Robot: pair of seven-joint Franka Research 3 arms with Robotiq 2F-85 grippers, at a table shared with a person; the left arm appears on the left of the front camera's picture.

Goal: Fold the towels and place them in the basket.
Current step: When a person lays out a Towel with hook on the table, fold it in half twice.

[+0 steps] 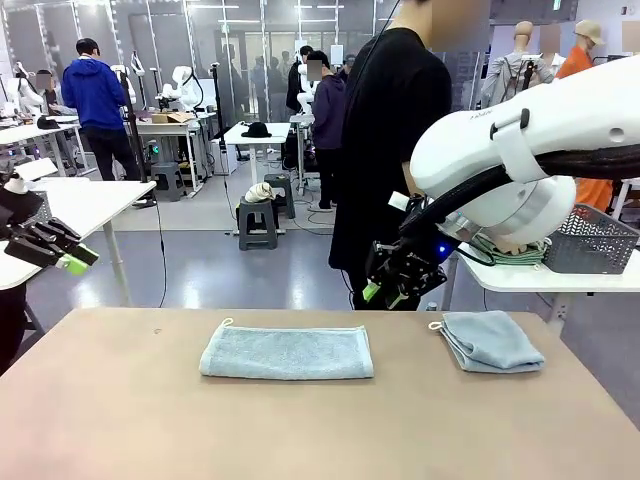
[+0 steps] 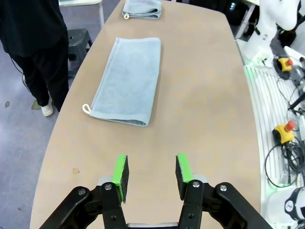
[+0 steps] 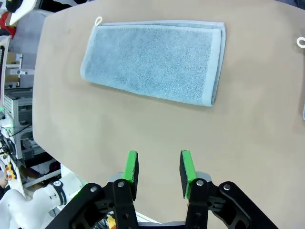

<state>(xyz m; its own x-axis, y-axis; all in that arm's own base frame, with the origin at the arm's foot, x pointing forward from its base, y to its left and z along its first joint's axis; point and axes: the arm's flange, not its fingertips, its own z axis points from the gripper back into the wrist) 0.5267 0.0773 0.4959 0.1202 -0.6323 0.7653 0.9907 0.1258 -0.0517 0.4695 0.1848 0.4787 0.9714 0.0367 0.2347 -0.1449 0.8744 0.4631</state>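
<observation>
The tan desk (image 1: 120, 400) in front of me carries two cloths: a long folded towel (image 1: 287, 352) at the middle and a smaller folded towel (image 1: 492, 340) toward the right. The basket (image 1: 590, 240) sits off the desk on a white side table (image 1: 520, 278) at right; I cannot see inside it. My left gripper (image 2: 151, 164) hangs over the left part of the desk, and my right gripper (image 3: 158, 160) hangs over the desk too. Both sets of fingers are spread, with nothing between them.

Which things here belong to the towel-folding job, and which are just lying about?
Job: long folded light blue-grey terry towel; smaller folded light blue-grey terry towel; dark grey mesh basket.
Lying about: dark grey stool; black hat.
</observation>
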